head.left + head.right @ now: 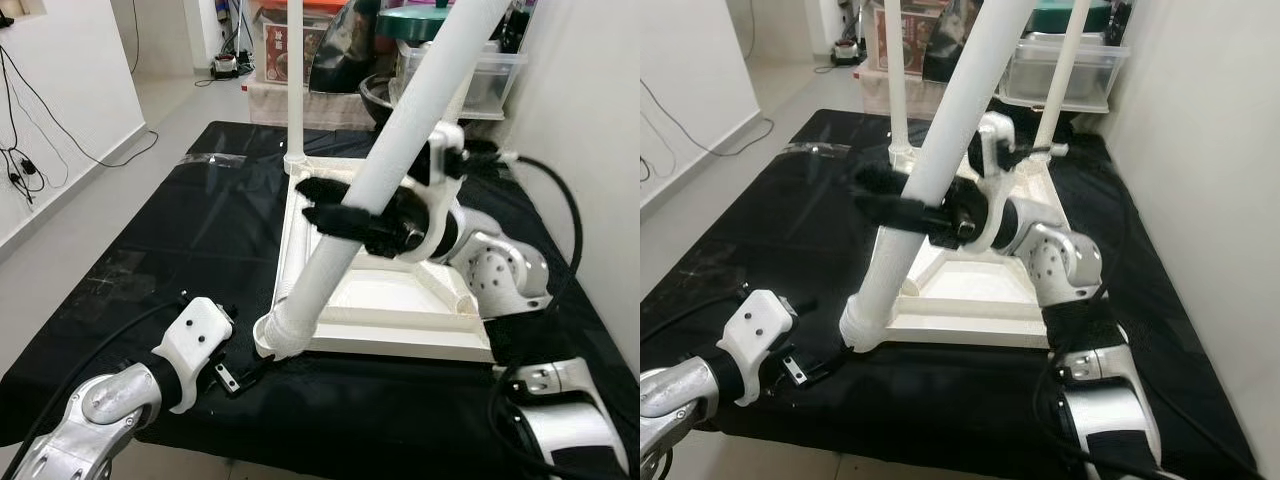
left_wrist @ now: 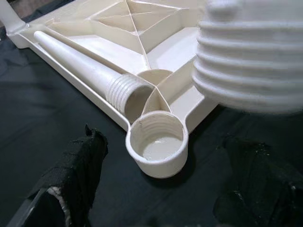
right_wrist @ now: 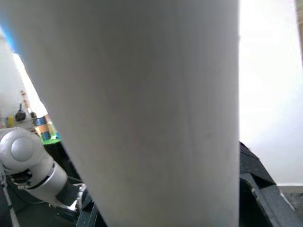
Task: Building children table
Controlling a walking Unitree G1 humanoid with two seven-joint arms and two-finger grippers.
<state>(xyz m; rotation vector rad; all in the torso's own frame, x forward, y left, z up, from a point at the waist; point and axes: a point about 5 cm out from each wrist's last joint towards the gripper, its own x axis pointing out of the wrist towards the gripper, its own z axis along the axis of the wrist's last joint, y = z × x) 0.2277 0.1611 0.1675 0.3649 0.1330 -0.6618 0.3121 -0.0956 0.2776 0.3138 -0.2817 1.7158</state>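
The upturned tabletop (image 1: 400, 310) lies underside-up on the black cloth (image 1: 150, 230) at mid-frame in the left eye view. The right gripper (image 1: 335, 215) is clamped around a white table leg (image 1: 400, 140), which slants from the upper right of the frame down to lower centre. Its threaded end (image 1: 275, 335) sits at the tabletop's near-left corner, tilted, and does not appear seated. In the left wrist view the corner socket (image 2: 158, 144) stands empty, with the ribbed thread (image 2: 251, 61) hovering just above and to one side.

The left gripper (image 1: 240, 378) rests low in the frame just beside that corner, fingers (image 2: 75, 175) apart and holding nothing.

Judgement: the step in hand is entering this leg into the socket. To do it well, the leg should be brought upright and centred over the socket before turning; started at the present slant, the thread would likely cross or jam. The left gripper could steady the corner.

Other items: one leg (image 1: 296, 70) already stands upright at the far-left corner, and a loose leg (image 2: 85, 71) lies inside the tabletop frame, its end close beside the socket, where it may crowd the approach. Storage boxes (image 1: 470, 70) crowd the upper right; cables (image 1: 30, 140) trail at the left wall.
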